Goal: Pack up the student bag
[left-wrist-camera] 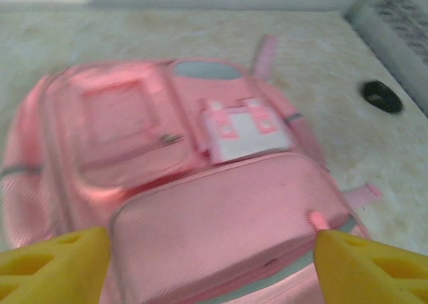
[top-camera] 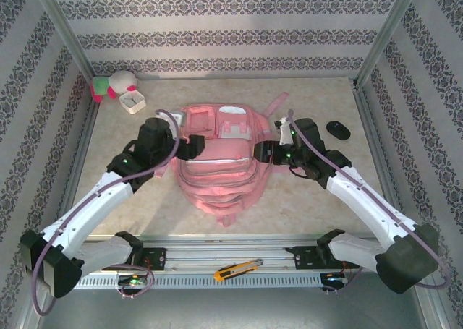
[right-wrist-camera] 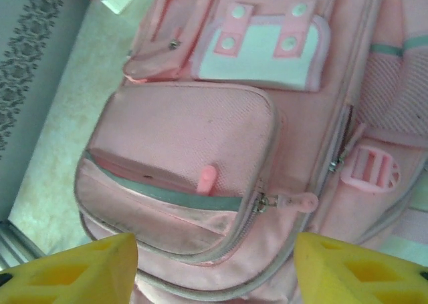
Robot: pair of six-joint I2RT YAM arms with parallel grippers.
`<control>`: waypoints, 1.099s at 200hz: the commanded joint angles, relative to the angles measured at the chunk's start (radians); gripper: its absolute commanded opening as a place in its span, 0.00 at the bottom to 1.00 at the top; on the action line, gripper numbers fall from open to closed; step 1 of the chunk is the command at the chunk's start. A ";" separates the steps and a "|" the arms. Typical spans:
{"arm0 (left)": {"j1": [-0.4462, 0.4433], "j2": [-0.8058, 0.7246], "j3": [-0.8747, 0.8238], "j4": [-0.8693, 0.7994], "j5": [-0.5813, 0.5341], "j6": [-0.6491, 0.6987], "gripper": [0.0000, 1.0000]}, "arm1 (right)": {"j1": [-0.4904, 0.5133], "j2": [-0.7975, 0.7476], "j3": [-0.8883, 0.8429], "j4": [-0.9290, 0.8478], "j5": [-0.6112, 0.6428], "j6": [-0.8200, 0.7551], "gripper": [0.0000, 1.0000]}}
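The student bag [top-camera: 221, 163], a large pink backpack, lies flat in the middle of the table with its front pockets up. My left gripper [top-camera: 194, 147] hovers over its left side, and in the left wrist view the left gripper [left-wrist-camera: 210, 270] is open, its yellow fingers [left-wrist-camera: 57, 267] wide apart above the front pocket [left-wrist-camera: 227, 217]. My right gripper [top-camera: 262, 154] is over the bag's right side. In the right wrist view the right gripper [right-wrist-camera: 217, 270] is also open, above a partly unzipped front pocket [right-wrist-camera: 180, 150] with its zipper pull [right-wrist-camera: 297, 202] free.
A pink-and-white plush toy [top-camera: 116, 83] and a small white box [top-camera: 134, 101] sit at the back left. A black oval object [top-camera: 338, 130] lies right of the bag. An orange utility knife [top-camera: 237, 270] rests on the rail between the arm bases.
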 commanded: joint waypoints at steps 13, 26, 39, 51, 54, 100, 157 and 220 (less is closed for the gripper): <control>0.134 0.038 -0.066 -0.190 0.140 -0.269 0.85 | 0.035 0.147 0.052 -0.090 0.064 0.030 0.64; 0.149 0.053 -0.113 -0.132 0.177 -0.288 0.86 | 0.053 0.205 0.064 -0.071 0.047 0.024 0.63; 0.154 0.077 -0.158 -0.070 0.196 -0.295 0.85 | 0.059 0.256 0.061 -0.055 0.045 0.022 0.62; 0.155 0.107 -0.204 -0.010 0.199 -0.293 0.82 | 0.058 0.302 0.050 -0.052 0.068 0.020 0.62; 0.156 0.116 -0.213 0.002 0.196 -0.291 0.81 | 0.056 0.312 0.046 -0.052 0.074 0.020 0.62; 0.155 0.234 -0.293 0.153 0.181 -0.271 0.75 | -0.012 0.417 -0.054 0.083 0.059 0.047 0.62; 0.135 0.509 -0.092 0.250 0.234 -0.287 0.73 | -0.182 0.529 0.009 0.115 0.005 -0.011 0.62; 0.130 0.529 0.104 0.139 0.131 -0.211 0.80 | -0.215 0.435 0.116 -0.048 0.018 -0.075 0.62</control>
